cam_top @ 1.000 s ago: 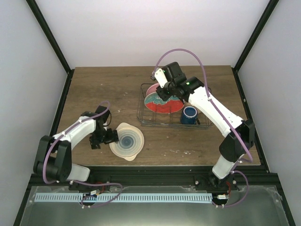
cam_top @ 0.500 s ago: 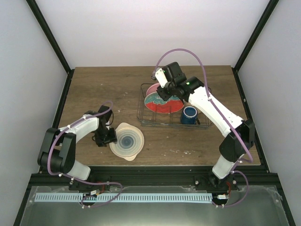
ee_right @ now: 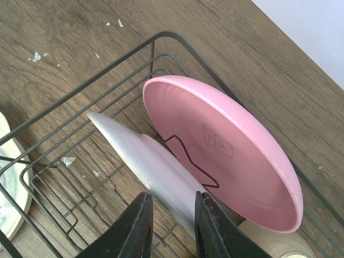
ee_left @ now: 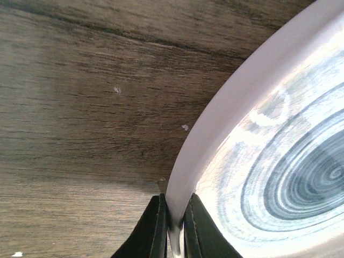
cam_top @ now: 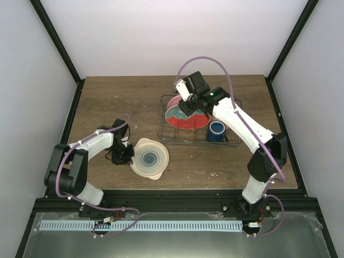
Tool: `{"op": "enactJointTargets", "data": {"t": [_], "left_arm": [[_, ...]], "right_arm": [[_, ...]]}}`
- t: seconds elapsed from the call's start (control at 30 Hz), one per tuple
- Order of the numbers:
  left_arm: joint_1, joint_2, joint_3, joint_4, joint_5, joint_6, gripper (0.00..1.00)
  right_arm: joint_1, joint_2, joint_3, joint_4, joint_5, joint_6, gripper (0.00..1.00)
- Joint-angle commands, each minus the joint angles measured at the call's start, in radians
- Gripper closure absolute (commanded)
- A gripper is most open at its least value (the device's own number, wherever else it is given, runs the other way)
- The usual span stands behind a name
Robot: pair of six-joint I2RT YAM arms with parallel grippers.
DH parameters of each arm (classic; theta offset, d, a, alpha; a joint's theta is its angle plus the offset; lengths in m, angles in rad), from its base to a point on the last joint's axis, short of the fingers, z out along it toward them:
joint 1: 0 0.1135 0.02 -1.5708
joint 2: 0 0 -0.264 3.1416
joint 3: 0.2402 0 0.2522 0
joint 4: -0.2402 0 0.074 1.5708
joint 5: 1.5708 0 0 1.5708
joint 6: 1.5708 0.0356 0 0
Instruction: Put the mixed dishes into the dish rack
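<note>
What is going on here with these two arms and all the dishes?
Two robot arms are loading dishes into a wire dish rack. The left gripper has its fingers pinched on the rim of the pale blue-ringed plate, which is on the table. The right gripper has its fingers either side of the upright red plate in the rack, beside the pink plate; whether they are clamped is unclear. The dark blue mug sits at the rack's right end.

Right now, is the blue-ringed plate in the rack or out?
Out. The plate is left of the rack, over the table, left gripper shut on its rim.
</note>
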Motion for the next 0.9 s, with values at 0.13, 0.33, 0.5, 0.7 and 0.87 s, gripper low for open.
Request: {"op": "enactJointTargets", "data": {"t": [0.13,0.33,0.5,0.7,0.87], "left_arm": [[-0.009,0.046,-0.024,0.031,0.006,0.018,1.00],[-0.009,-0.049,-0.010,-0.054,0.019,0.009,1.00],[-0.001,-0.141,0.015,-0.077,0.046,-0.051,1.00],[0.039,-0.218,0.058,-0.126,0.049,-0.077,1.00],[0.073,-0.276,0.049,-0.179,0.069,-0.072,1.00]], "right_arm": [[0.008,0.013,0.064,-0.014,0.001,-0.005,0.76],[0.009,0.012,0.055,-0.016,-0.001,-0.003,0.76],[0.009,0.013,0.040,-0.012,-0.010,-0.006,0.76],[0.009,0.015,0.023,-0.010,-0.035,-0.006,0.76],[0.008,0.019,0.012,-0.009,-0.070,-0.002,0.76]]}}
